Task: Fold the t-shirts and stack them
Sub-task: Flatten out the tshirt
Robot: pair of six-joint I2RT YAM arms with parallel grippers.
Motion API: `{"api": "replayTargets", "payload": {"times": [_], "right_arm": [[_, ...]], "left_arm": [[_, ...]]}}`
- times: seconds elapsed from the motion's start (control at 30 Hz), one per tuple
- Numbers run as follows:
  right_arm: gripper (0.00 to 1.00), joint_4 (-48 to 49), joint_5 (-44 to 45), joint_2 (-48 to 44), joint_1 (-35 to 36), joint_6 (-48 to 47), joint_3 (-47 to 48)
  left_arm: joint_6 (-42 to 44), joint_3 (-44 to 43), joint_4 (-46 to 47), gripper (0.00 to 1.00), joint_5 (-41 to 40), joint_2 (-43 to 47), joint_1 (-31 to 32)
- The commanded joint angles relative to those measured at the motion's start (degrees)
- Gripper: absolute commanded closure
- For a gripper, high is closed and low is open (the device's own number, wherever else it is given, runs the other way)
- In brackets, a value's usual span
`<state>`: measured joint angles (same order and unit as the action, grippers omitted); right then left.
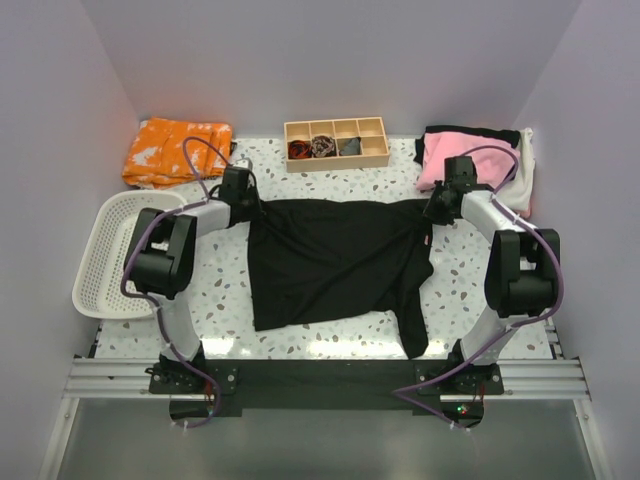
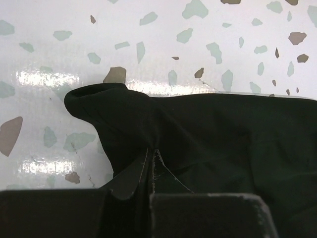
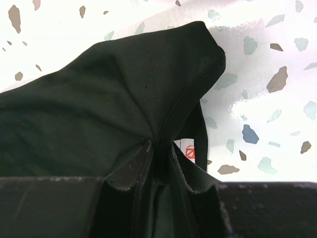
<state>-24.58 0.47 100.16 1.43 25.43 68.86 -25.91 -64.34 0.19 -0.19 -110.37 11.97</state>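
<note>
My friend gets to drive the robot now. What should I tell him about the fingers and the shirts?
Left gripper: fingers shut on one far corner of the black t-shirt.
Right gripper: fingers part open around the other far corner, beside the white label.
The black t-shirt lies spread on the table, not yet folded, with one sleeve trailing toward the near edge.
The other t-shirts, pink, black and white, sit in a pile at the far right.
Done: one far corner gripped.
Left: fold this shirt, then probably fold the others and stack them all.
</note>
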Motion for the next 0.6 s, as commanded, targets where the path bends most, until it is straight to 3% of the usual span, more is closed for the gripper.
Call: {"api": "replayTargets", "payload": {"times": [0.0,0.27,0.57], "right_arm": [[0.79,-0.21,0.05,-0.31,-0.2,-1.0,1.36],[0.81,-0.82,2.43,-3.3,-0.2,-1.26,1.36],[0.86,-0.3,4.63,-6.21,-0.2,-1.26,1.01]], "left_arm": [[1.48,-2.63,-2.9,1.0,-2.36,2.6,0.69],[5.08,-8.78,-10.9,1.0,-7.89,13.41,-0.01],[6.14,-9.75,-12.4,1.0,-10.09,13.69,-3.08]]}}
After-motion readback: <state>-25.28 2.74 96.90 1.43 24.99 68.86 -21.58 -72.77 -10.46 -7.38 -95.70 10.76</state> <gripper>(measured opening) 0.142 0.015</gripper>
